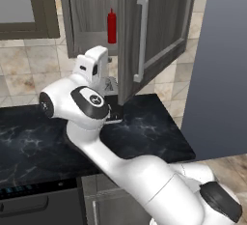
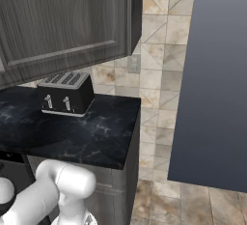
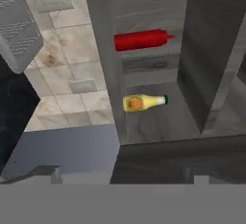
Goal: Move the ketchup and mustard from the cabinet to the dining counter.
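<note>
The cabinet (image 1: 159, 16) hangs open, its door with the silver bar handle swung out toward me. The red ketchup (image 1: 112, 26) stands on its shelf. The hand view is rolled, so the ketchup (image 3: 141, 39) and the yellow, green-capped mustard (image 3: 144, 102) look as if they lie sideways inside the cabinet (image 3: 103, 50). They stand apart from each other. My gripper (image 3: 121, 174) is open with nothing between its fingers, a short way in front of the opening and clear of both bottles. The dining counter is out of view.
A black toaster (image 2: 65, 93) sits on the black marble worktop (image 1: 144, 132) under the cabinet, right of my hand. The open door (image 2: 62, 21) juts out over the worktop. A tall grey-blue panel (image 1: 217, 64) stands to the right.
</note>
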